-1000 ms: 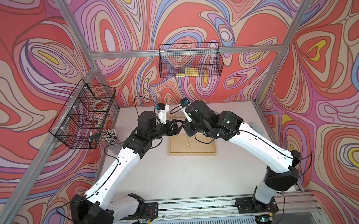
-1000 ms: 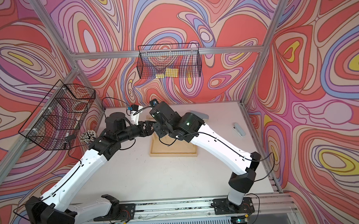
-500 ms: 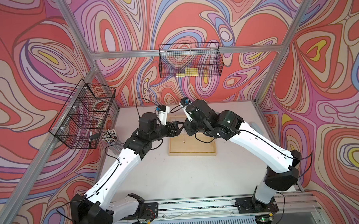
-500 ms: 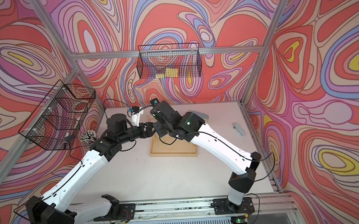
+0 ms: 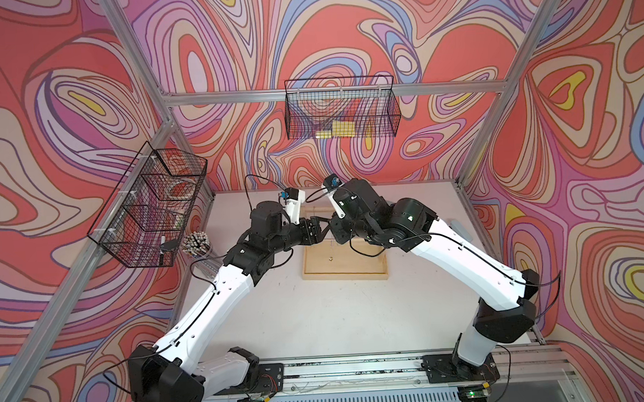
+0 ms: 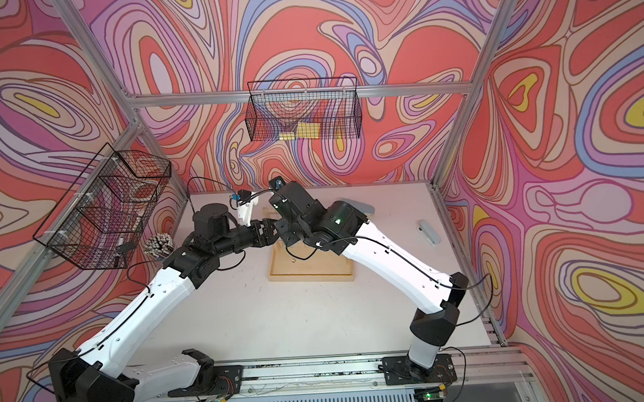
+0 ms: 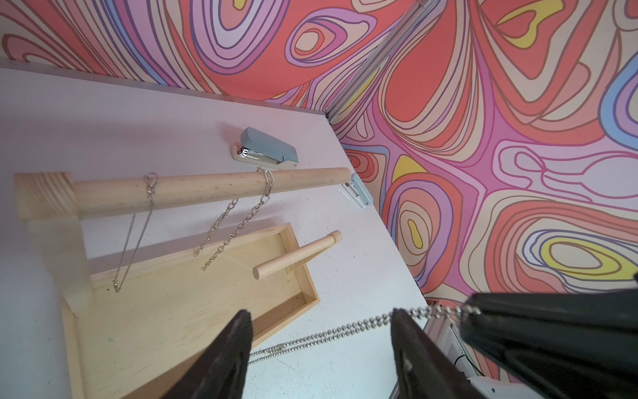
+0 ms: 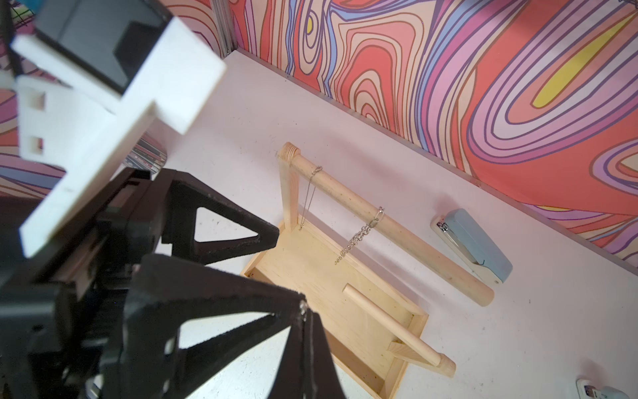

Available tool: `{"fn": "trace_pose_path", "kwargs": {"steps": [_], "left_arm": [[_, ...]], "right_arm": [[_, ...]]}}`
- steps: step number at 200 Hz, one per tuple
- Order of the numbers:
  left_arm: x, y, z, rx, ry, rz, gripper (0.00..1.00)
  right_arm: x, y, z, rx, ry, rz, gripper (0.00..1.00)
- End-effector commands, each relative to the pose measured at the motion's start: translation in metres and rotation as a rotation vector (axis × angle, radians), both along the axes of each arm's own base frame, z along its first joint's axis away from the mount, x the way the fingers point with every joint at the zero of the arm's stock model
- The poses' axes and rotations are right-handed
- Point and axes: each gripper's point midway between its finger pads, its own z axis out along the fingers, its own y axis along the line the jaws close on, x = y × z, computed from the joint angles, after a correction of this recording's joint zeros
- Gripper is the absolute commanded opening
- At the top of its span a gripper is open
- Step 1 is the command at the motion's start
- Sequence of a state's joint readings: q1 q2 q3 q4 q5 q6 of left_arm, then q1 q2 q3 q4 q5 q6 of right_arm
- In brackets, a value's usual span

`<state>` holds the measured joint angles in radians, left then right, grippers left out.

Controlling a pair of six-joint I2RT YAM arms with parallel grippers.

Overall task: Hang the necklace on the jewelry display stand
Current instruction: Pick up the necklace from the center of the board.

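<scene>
Silver bead necklace point(image 7: 345, 330) — limp, light, likely slippery — hangs pinched in the closed right claw point(image 8: 303, 311), while the open left claw point(image 7: 321, 314) should nip its slack loop.

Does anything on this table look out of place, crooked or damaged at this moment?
Nothing is spilled or broken. Only a larger stapler and a smaller stapler, both pale blue, and a cup of pens are on the table beside the jewelry display stand; they do not belong to a jewellery task. The stand itself sits flat and upright.
</scene>
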<state>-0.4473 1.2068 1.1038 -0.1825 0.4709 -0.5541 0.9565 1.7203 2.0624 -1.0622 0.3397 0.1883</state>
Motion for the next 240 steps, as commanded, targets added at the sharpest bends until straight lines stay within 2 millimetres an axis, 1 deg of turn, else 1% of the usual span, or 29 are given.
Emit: {"fn": "trace_pose_path", "kwargs": {"steps": [1,49,102,240], "left_arm": [[0.002,-0.006,0.017,-0.024,-0.051,-0.019,0.67],[0.003,-0.009,0.017,-0.034,-0.046,-0.028,0.67],[0.001,-0.019,0.014,-0.04,-0.041,-0.054,0.67],[0.014,-0.025,0.022,-0.032,-0.066,-0.044,0.67]], "right_arm": [[-0.002,-0.003,0.01,0.032,-0.012,-0.002,0.0],[-0.002,-0.003,0.011,0.035,-0.015,-0.003,0.0],[0.002,-0.005,0.009,0.037,-0.014,-0.011,0.0],[0.0,-0.006,0.011,0.05,-0.013,-0.007,0.0]]}}
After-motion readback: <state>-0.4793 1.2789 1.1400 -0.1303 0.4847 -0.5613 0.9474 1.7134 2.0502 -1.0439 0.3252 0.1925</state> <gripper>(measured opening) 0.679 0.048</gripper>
